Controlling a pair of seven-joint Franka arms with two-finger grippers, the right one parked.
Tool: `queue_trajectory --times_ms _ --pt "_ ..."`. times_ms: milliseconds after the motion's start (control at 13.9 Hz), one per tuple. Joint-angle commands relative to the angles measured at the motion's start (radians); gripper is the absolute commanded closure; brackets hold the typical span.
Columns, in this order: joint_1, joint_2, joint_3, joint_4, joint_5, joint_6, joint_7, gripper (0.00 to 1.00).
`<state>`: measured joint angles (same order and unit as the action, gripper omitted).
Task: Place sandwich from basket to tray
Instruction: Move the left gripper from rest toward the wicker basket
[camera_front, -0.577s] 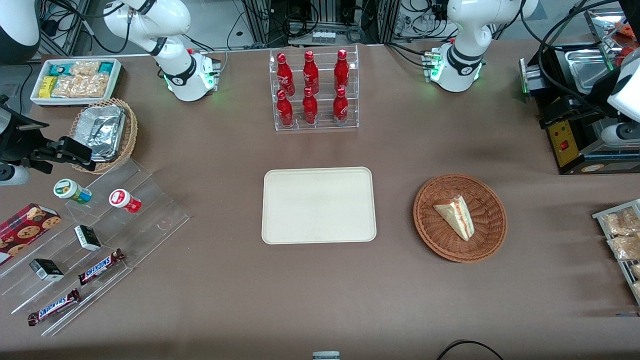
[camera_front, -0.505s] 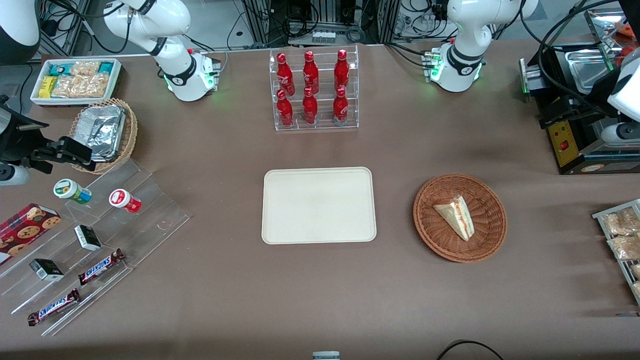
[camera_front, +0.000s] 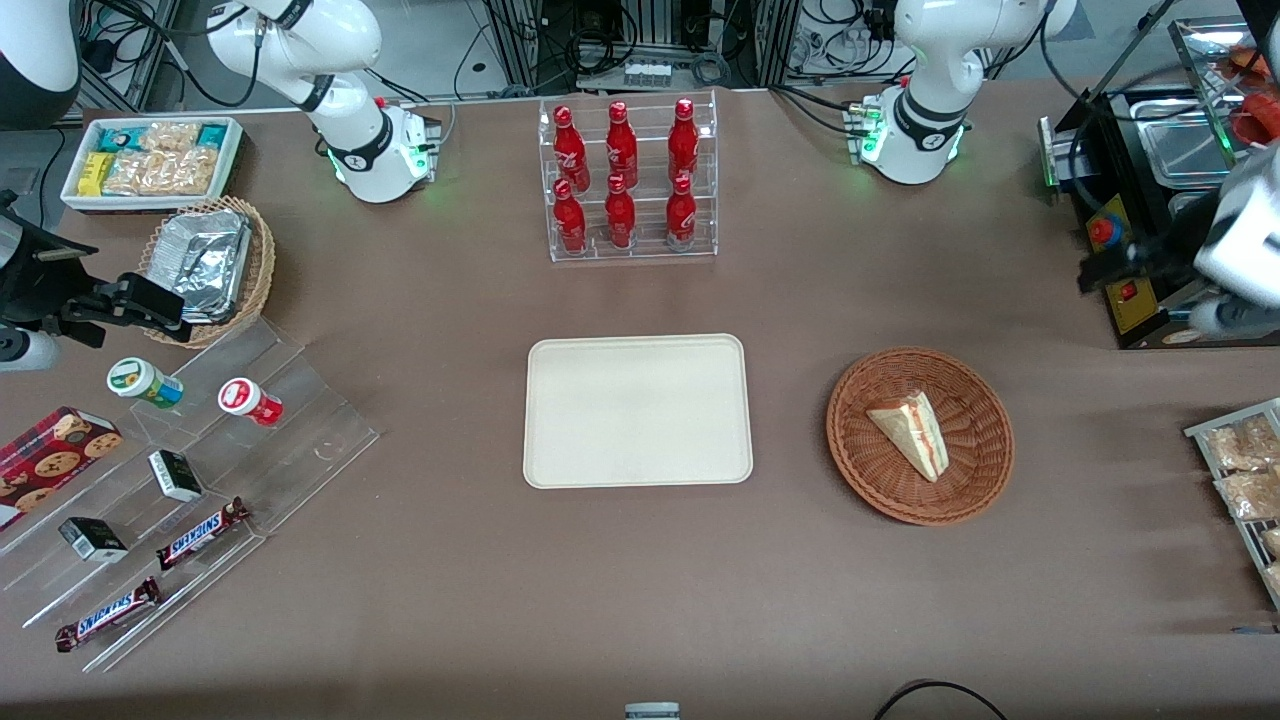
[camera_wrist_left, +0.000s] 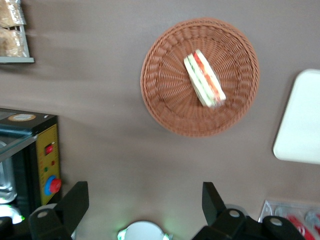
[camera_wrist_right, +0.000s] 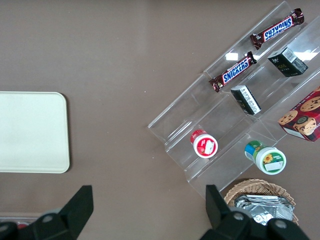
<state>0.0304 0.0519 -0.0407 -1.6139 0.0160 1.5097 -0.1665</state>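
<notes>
The sandwich (camera_front: 912, 432), a pale bread wedge with red and green filling, lies in the reddish-brown wicker basket (camera_front: 960, 500). The left wrist view looks down on this sandwich (camera_wrist_left: 204, 80) and the basket (camera_wrist_left: 160, 95). The cream tray (camera_front: 637, 410) lies flat beside the basket toward the parked arm's end, with nothing on it; its corner (camera_wrist_left: 300, 125) shows to the wrist camera. The left arm's gripper (camera_front: 1120, 262) hangs high over the table's working-arm end, beside the basket and farther from the front camera. The gripper (camera_wrist_left: 145, 200) is open, with nothing between its fingers.
A clear rack of red bottles (camera_front: 627, 180) stands farther from the front camera than the tray. A black and yellow machine (camera_front: 1130, 290) sits under the gripper. A rack of snack packets (camera_front: 1245, 470) lies at the working arm's end. A stepped acrylic shelf (camera_front: 300, 420) holds snacks.
The left arm's wrist and gripper have shifted slightly nearer the front camera, uncovering a red button on the machine. Sandwich, basket and tray have not moved.
</notes>
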Motion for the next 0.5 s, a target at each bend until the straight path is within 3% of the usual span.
queue_trajectory --times_ms 0,432 --pt "-0.001 0.005 -0.015 -0.125 0.013 0.154 -0.126 0.0" --pt "-0.11 0.081 -0.015 -0.342 0.015 0.544 -0.553 0.0"
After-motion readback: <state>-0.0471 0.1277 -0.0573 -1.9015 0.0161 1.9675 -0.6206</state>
